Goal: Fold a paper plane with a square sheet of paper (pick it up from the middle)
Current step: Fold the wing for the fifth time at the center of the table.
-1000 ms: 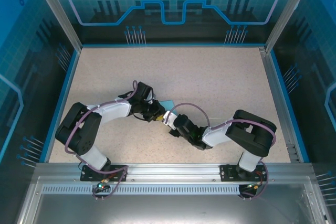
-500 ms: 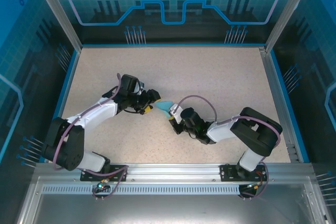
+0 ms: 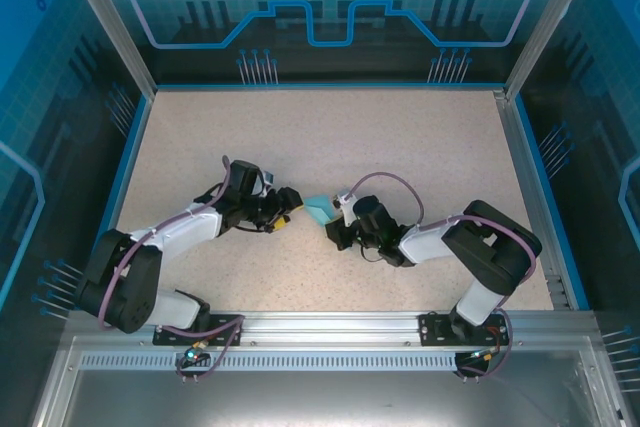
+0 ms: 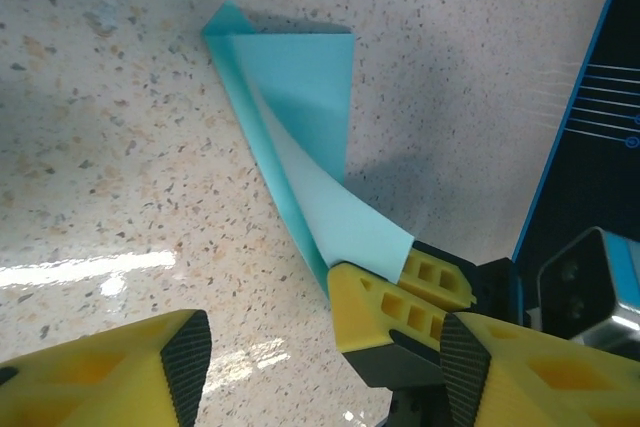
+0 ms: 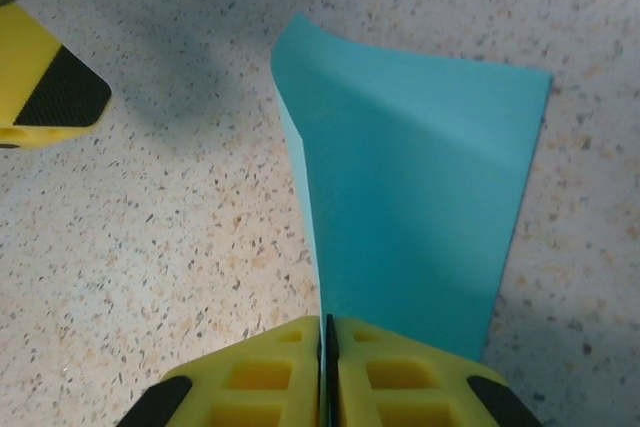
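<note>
right jaws: clamped on folded light blue paper sheet [image 5: 420, 197] | left jaws: apart, empty, near it | worktop [image 3: 400, 137]: speckled

Top camera high, looking down; wrist cameras close, opposed, sharing paper [image 4: 300, 97].

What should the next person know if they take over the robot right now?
Left tool: open, holding nothing, close beside the paper.
Right tool: shut on the paper's near edge.
Paper: around the middle of the table, between the two tools, folded over on itself.
Done: at least one fold.
Left: more folds; it is not a pointed plane yet.
</note>
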{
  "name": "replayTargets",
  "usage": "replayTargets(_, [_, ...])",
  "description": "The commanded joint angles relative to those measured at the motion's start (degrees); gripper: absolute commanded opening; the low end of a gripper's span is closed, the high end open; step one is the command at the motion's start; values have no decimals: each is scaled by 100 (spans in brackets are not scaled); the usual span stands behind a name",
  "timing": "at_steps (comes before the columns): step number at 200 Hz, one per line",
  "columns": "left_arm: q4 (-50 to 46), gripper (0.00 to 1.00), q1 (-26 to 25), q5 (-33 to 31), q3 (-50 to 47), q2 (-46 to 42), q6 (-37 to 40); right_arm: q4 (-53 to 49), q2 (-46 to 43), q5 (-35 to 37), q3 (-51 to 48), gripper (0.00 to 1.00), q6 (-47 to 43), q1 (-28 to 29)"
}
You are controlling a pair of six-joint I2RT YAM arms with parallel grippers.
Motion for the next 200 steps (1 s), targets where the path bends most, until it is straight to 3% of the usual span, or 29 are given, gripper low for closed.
replayTargets(1, [453, 62, -93, 190, -168, -83, -33, -322, 96, -539, 216, 11, 445, -144])
replayTargets(99, [1226, 55, -362, 264, -399, 330, -68, -262, 212, -902, 199, 8, 1413, -443])
replayTargets(200, [1660, 43, -490, 216, -304, 704, -74, 67, 320, -1484, 99, 7, 2247, -720])
